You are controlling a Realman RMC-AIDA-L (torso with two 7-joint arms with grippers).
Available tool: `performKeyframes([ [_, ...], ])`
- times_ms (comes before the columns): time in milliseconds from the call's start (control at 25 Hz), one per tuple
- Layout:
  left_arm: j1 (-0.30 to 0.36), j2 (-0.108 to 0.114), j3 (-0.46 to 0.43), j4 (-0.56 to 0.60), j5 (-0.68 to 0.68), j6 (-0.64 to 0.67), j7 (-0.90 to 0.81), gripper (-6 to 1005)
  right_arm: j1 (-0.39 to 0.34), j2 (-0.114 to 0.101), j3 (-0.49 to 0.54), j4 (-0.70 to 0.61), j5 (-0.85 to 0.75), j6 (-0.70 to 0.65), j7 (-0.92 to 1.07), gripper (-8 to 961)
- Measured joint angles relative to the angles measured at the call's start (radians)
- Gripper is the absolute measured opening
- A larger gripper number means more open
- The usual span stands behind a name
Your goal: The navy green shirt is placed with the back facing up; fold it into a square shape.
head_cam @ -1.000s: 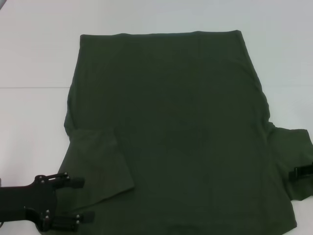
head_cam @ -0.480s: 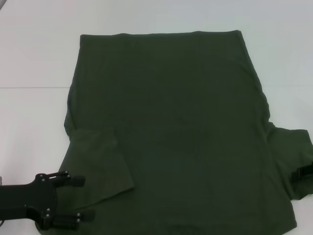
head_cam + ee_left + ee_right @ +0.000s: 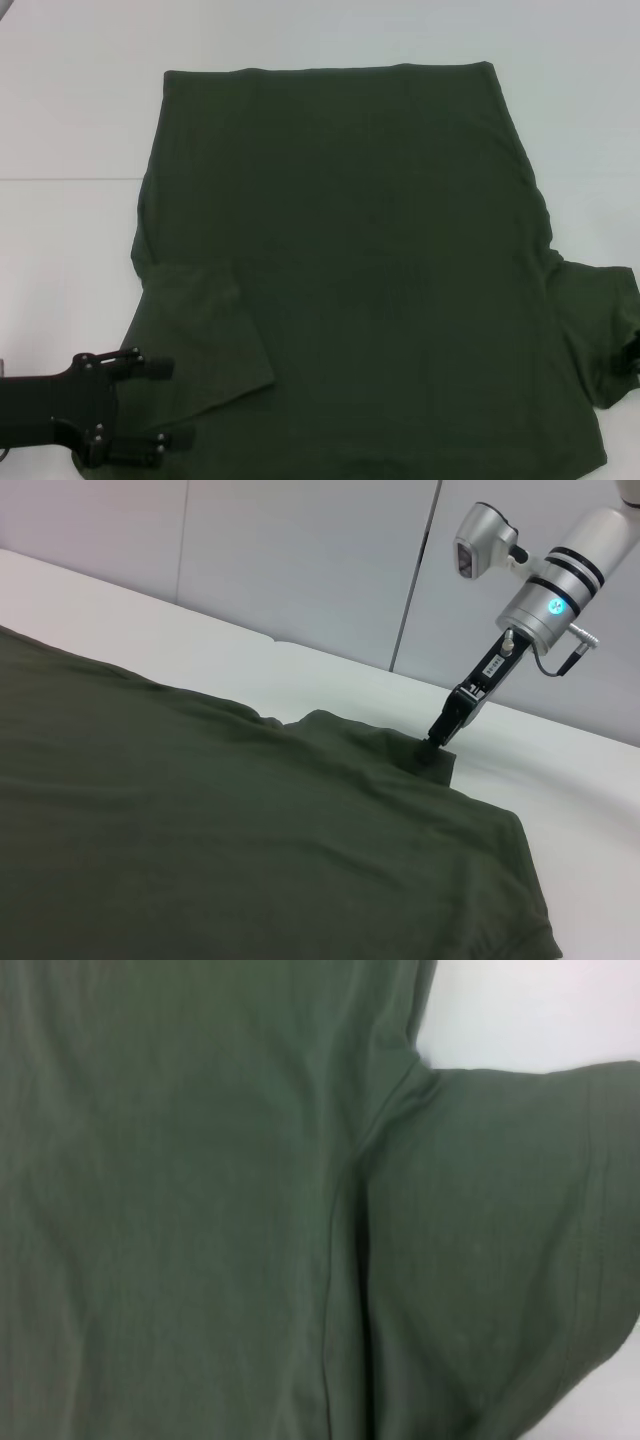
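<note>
A white table (image 3: 70, 120) is seen under the navy green shirt (image 3: 360, 280), which is spread flat, plain side up, with the hem at 12 o'clock and one sleeve already folded inward at 8 o'clock. The left gripper (image 3: 165, 403) is placed just off that folded sleeve, fingers parted and empty. The right gripper (image 3: 432, 748) is set on the outstretched sleeve at 4 o'clock; its grasp cannot be determined.
</note>
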Motion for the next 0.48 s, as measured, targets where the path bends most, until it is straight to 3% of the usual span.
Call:
performKeyframes([
  [40, 0.000, 0.000, 0.000, 0.000, 0.000, 0.000, 0.000, 937, 0.000, 0.000, 0.000, -0.001, -0.001, 0.000, 0.000, 343],
  [160, -0.002, 0.000, 0.000, 0.000, 0.000, -0.003, 0.000, 936, -0.002, -0.001, 0.000, -0.020, -0.001, 0.001, -0.002, 132],
  [360, -0.002, 0.000, 0.000, 0.000, 0.000, -0.009, 0.000, 936, -0.011, 0.001, 0.000, -0.059, -0.001, -0.003, -0.002, 21],
  [480, -0.002, 0.000, 0.000, -0.001, 0.000, -0.010, 0.000, 936, -0.015, 0.001, 0.001, -0.074, 0.000, -0.003, -0.002, 21],
])
